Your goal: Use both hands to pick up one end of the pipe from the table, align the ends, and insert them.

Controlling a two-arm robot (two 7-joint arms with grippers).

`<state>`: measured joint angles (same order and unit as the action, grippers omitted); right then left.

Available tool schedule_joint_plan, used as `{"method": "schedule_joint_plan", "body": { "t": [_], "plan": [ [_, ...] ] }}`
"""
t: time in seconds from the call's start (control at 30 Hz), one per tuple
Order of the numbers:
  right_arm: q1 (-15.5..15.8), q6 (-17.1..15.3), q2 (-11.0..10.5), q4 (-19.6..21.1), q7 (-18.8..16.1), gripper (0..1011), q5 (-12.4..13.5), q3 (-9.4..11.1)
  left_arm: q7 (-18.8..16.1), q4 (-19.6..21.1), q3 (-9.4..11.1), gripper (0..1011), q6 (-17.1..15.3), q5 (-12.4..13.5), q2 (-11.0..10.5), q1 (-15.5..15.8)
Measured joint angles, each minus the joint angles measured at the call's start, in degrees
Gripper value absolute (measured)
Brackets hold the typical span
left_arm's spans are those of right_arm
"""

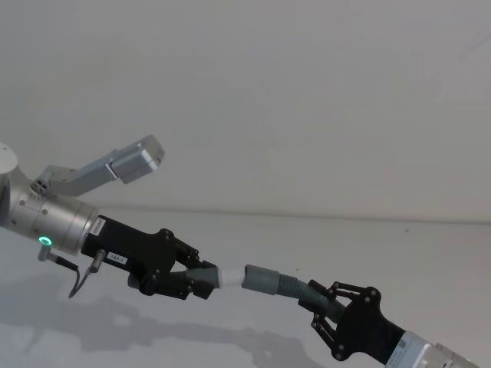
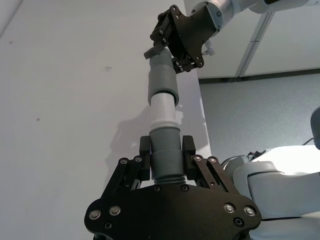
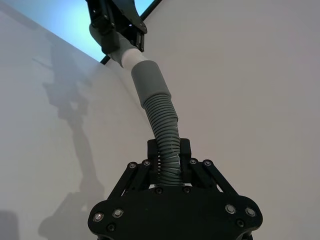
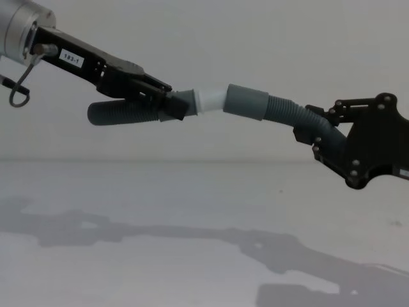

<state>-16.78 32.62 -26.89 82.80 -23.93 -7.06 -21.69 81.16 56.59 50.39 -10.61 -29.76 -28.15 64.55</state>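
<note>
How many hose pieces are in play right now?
2. One with the white spigot sits in the left claw; the other, with the grey socket cuff, is held by the right claw. Both are off the table, ends meeting.

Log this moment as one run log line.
left gripper: shut on spigot hose | right gripper: shut on cuff hose | white spigot partly in cuff, above table

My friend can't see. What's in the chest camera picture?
Two black robot claws hold two grey ribbed hose pieces up in the air, above the white table. The left claw grips the hose with the white tip, whose end meets the wide grey cuff of the curved hose that the right claw holds.
</note>
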Motion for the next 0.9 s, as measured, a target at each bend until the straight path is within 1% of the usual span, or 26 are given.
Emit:
{"method": "schedule_joint_plan", "body": {
  "t": [0.33,0.63,0.9],
  "plan": [
    [0.05,2.72,0.24,-0.59,0.51,216,-1.21,-0.15,0.03,-0.75,0.67,339,0.27,0.01,0.52,1.07],
    [0.05,3.83,0.39,-0.84,0.69,216,-1.69,-0.17,0.53,-0.5,1.36,339,-0.16,-0.04,0.37,1.52],
    [0.12,4.17,0.37,-0.82,0.69,216,-1.78,-0.09,0.93,0.25,2.01,339,-1.01,-0.26,-0.06,1.77]
  ]
}}
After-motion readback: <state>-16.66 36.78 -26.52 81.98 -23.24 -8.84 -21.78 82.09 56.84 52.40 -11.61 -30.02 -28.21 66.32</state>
